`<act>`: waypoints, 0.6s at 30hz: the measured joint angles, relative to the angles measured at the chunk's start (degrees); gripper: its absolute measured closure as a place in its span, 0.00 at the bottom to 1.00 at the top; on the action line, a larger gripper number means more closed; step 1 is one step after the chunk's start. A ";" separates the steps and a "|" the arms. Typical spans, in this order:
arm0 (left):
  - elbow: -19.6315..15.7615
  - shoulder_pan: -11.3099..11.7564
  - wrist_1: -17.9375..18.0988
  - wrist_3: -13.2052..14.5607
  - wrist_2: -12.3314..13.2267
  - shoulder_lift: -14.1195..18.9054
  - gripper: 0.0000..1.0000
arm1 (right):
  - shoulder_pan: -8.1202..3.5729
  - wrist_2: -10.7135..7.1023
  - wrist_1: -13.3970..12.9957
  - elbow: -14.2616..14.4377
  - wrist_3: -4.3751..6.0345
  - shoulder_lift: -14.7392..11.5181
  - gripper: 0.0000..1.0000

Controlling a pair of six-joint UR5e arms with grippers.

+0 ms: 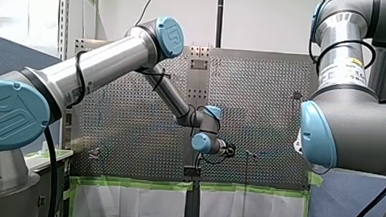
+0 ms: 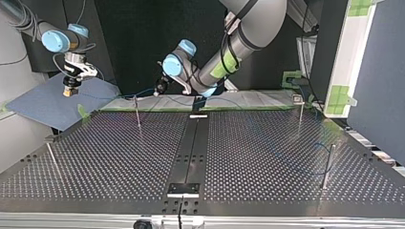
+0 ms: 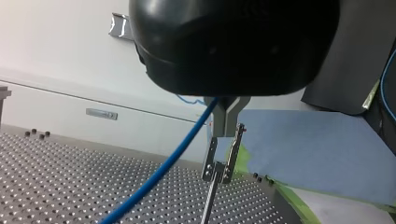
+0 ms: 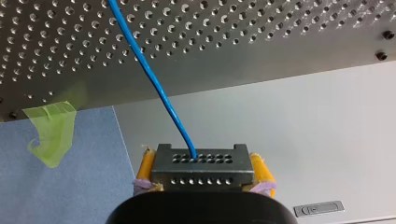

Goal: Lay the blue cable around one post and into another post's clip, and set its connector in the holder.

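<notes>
One connector [image 4: 198, 175] in right pincer [image 4: 202, 155]; cable [image 4: 154, 88] runs ahead.

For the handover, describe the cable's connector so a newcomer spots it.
From the perforated metal table, follow the thin blue cable off its edge to my right end effector. The connector is the dark grey rectangular block there, clamped between yellow pads; its two rows of small holes set it apart from them.

No legible words: an embossed logo marks a blue joint cap [image 1: 11, 113]; the right arm's label [image 1: 344, 69] is unreadable.
</notes>
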 joint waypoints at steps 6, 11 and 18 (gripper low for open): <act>-0.31 0.10 0.58 -1.50 -0.08 -0.03 0.98 | 0.00 -0.11 0.09 0.05 -0.41 0.05 1.00; -1.82 0.17 1.64 -1.92 -0.11 -0.05 0.98 | 0.12 -0.12 0.61 0.07 -1.16 0.13 1.00; -3.38 0.26 3.59 -2.87 -0.12 -0.07 0.98 | 0.21 -0.12 0.90 0.08 -1.56 0.21 1.00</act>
